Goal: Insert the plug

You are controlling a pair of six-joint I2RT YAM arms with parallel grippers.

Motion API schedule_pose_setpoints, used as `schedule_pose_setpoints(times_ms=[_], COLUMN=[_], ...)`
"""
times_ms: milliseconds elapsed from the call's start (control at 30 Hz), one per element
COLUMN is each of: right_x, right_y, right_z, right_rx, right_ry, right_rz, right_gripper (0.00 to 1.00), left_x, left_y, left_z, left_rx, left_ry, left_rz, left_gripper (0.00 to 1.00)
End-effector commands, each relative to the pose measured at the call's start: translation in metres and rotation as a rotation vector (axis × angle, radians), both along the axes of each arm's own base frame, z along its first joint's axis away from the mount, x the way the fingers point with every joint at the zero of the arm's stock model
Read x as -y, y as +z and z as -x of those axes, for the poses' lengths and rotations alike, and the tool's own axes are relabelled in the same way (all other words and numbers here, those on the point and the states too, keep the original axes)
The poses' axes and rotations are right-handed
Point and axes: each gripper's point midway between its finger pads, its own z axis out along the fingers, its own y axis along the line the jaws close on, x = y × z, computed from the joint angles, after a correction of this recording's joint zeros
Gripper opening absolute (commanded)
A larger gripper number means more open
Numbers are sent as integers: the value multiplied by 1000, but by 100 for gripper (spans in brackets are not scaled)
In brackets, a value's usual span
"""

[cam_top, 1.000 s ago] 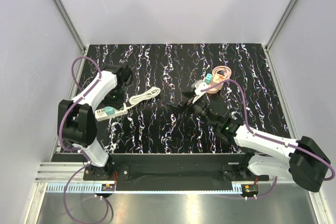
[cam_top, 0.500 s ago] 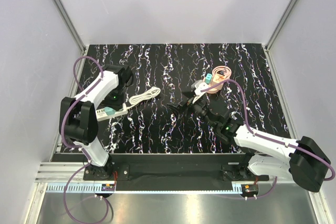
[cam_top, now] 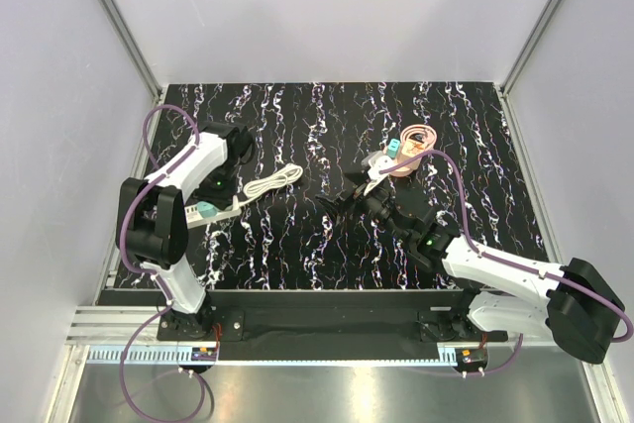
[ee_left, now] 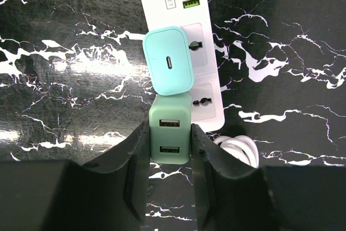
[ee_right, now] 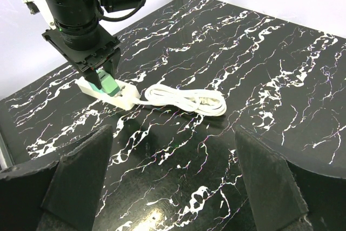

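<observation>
The teal plug (ee_left: 168, 60), a small cube with one slot on top, stands on the white power strip (ee_left: 213, 114). Right below it in the left wrist view is a brighter green cube (ee_left: 170, 133) with two USB ports. My left gripper (ee_left: 168, 129) is shut on that green cube, over the strip's end nearest its cord. Whether the cube's pins are seated is hidden. In the right wrist view the green cube (ee_right: 105, 85) sits between the left fingers on the strip (ee_right: 125, 97). My right gripper (ee_right: 172, 133) hangs open and empty above mid-table.
The strip's coiled white cord (cam_top: 272, 182) lies just right of the strip. A coiled pink cable (cam_top: 414, 151) with a small teal block (cam_top: 393, 150) beside it lies at the back right. The enclosure walls stand close to the table's left edge.
The left arm's elbow has shifted slightly to the right while its gripper stays at the strip. The right arm has not moved.
</observation>
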Motion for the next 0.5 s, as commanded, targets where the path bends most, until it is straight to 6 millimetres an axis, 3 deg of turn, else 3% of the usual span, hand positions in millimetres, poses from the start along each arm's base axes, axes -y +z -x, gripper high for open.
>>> schedule_pose_setpoints(times_ms=[0,467], right_x=[5,4], right_y=[13,10], right_z=[-1,-1], right_rx=[39,37], right_ry=[-23,-21], right_rz=[-26,-24], right_gripper=[100,100], left_x=[-17,-13], left_y=[10,11], left_z=[28,24], left_rx=[-68,-42], left_ry=[144,178], left_rz=[-107,-87], left_gripper=[0,0])
